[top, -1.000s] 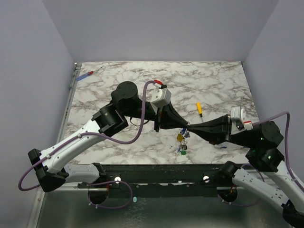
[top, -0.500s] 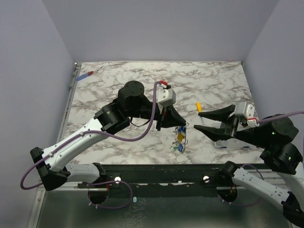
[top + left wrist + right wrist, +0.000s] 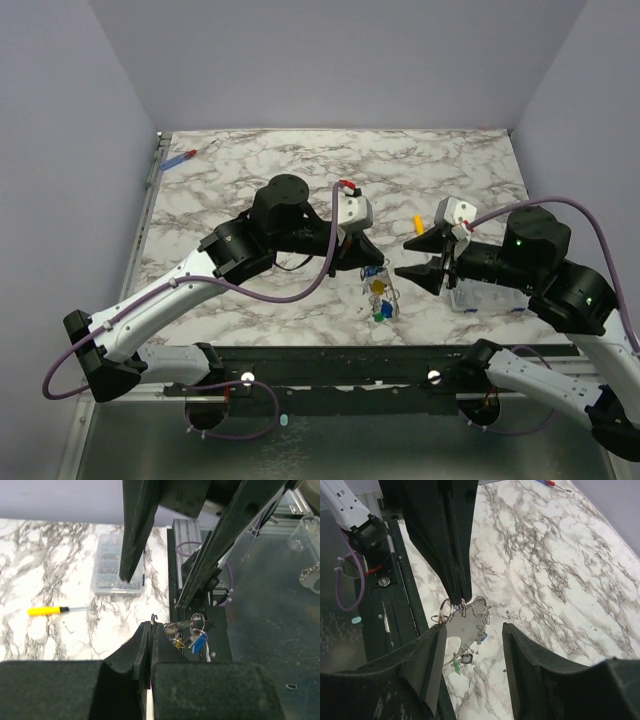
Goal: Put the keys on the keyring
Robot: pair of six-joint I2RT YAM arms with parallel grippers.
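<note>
My left gripper [image 3: 362, 262] is shut on the thin wire of the keyring [image 3: 462, 602], whose tip pokes out above the shut fingers [image 3: 145, 645]. Below it hangs a bunch of small silver keys [image 3: 379, 295] with yellow, blue and green tags, together with a flat silver plate [image 3: 466, 626]. My right gripper [image 3: 404, 258] stands open just right of the bunch, touching nothing. In the right wrist view its fingers [image 3: 427, 665] flank the hanging keys [image 3: 470, 650] from the near side. The bunch [image 3: 192, 632] also shows past the left fingertips.
A clear plastic box [image 3: 468, 298] lies under the right arm, also seen in the left wrist view [image 3: 119, 565]. A yellow-handled screwdriver [image 3: 418, 222] lies beyond the right gripper. A red-and-blue screwdriver [image 3: 180, 158] rests at the far left corner of the marble table [image 3: 250, 160].
My right gripper, shut at the bunch a second ago, has opened and let go. The left gripper has moved slightly down, still carrying the bunch.
</note>
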